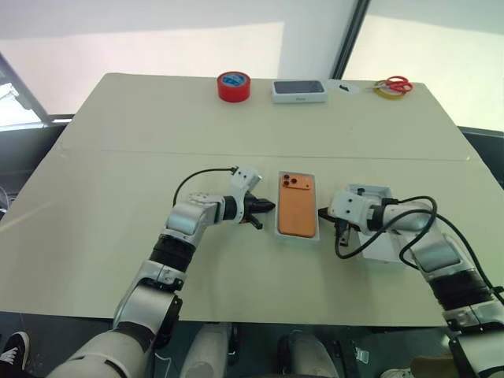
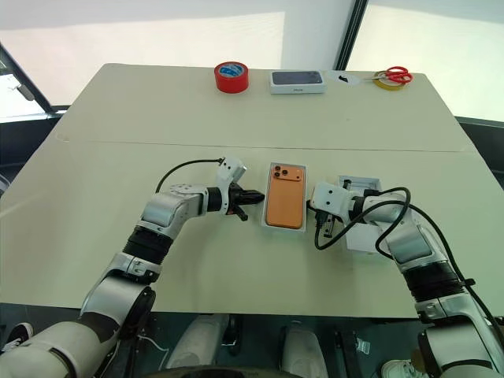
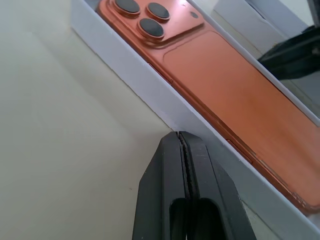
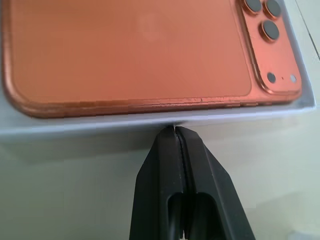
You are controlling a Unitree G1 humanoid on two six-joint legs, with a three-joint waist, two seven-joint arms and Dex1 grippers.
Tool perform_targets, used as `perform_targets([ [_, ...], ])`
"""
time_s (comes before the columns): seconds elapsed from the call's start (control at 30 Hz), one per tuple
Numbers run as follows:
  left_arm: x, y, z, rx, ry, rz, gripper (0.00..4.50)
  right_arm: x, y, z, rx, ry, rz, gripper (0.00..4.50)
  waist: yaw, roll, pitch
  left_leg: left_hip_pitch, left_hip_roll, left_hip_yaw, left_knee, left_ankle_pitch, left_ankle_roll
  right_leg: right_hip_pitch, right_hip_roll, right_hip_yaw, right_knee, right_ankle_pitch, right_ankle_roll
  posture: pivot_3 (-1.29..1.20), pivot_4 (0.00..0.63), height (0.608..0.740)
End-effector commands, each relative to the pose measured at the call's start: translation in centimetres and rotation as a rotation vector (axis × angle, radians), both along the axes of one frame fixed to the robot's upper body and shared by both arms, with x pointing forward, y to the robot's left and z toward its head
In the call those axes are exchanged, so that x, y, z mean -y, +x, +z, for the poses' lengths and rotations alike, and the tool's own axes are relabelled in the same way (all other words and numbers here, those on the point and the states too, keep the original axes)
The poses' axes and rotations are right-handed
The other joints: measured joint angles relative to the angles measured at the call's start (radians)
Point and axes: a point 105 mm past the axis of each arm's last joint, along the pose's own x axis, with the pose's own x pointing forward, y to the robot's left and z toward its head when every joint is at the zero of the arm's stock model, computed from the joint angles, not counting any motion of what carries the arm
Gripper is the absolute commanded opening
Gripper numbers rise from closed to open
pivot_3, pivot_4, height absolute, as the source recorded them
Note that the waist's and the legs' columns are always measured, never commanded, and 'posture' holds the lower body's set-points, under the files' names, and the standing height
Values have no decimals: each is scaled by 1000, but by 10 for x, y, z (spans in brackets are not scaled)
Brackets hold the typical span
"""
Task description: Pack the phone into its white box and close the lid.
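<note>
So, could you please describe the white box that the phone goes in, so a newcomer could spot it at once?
On the table, look between the two grippers in the near half. The white box lies there, open, with the orange phone in it, camera lenses up. The other box, at the far edge, is closed and bears a dark picture.

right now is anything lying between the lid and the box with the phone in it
Only the right gripper and its arm lie between the lid and the box. The phone sits in it, uncovered.
</note>
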Motion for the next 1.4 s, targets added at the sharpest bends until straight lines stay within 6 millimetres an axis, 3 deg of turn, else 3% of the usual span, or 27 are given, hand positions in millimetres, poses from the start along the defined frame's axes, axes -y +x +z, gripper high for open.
perform_targets([
  [0.03, 16, -12, -6, -20, 5, -75, 34, 2, 1, 12, 53, 12, 2, 0, -1, 0, 0, 0, 0, 0, 0, 0, 0, 0, 0, 0, 0, 0, 0, 0, 150, 735],
  [0.43, -15, 3, 0, 54, 14, 11, 34, 12, -1, 22, -3, 50, -14, 0, -8, 0, 0, 0, 0, 0, 0, 0, 1, 0, 0, 0, 0, 0, 0, 0, 150, 735],
  [0.5, -18, 3, 2, 55, -2, 13, 0, 13, -2, 27, -12, 61, -9, 807, -14, 0, 0, 0, 0, 0, 0, 0, 1, 0, 0, 0, 0, 0, 0, 0, 150, 735],
  [0.6, -21, -5, 12, 59, -55, -35, 770, 15, -3, 40, -9, 110, -28, 2232, -28, 1, 1, 0, 0, 0, 0, 0, 1, 0, 0, 0, 0, 0, 0, 0, 150, 735],
  [0.73, -43, 1, 29, 207, -43, 4, 2766, 26, -3, 62, 29, 172, -111, 4396, -32, 2, 1, -2, 0, -1, 0, 0, 1, 2, 0, 0, 0, 0, 0, 0, 150, 735],
  [0.77, -49, 0, 36, 249, -55, 1, 3409, 30, -3, 66, 39, 174, -141, 4500, -33, 2, 1, -2, 0, -1, -1, 0, 1, 1, 0, 0, 0, 0, 0, 0, 150, 735],
  [0.83, -58, -5, 43, 291, -73, -23, 4162, 30, -12, 66, -22, 196, -159, 4500, -32, 3, 2, -2, 0, -1, -1, 0, 1, 0, 0, 0, 0, 0, 0, 0, 150, 735],
  [0.93, -70, -10, 51, 336, -110, -40, 4162, 30, -20, 66, -45, 195, -184, 4500, -28, 3, 2, -4, 0, -1, -2, 0, 1, -1, 0, 0, -1, 0, 0, 0, 150, 735],
  [1.13, -86, -28, 63, 528, -109, -146, 4162, 45, -20, 54, -116, 226, -413, 4500, -29, 4, 2, -6, 0, 0, -1, -1, 2, -5, -1, 0, -1, -1, -3, 0, 150, 735],
  [1.23, -97, -38, 62, 591, -94, -187, 4162, 42, -33, 40, -278, 268, -557, 4500, -30, 5, 1, -9, 0, 0, -1, -1, 2, -9, -1, 0, -1, -1, -2, 0, 150, 735],
  [1.4, -106, -56, 62, 590, -109, -270, 4162, 30, -47, 47, -503, 393, -720, 4500, -38, 9, 2, -15, 0, 0, -1, 0, 1, -15, -1, 0, 0, 0, -1, 0, 150, 735],
])
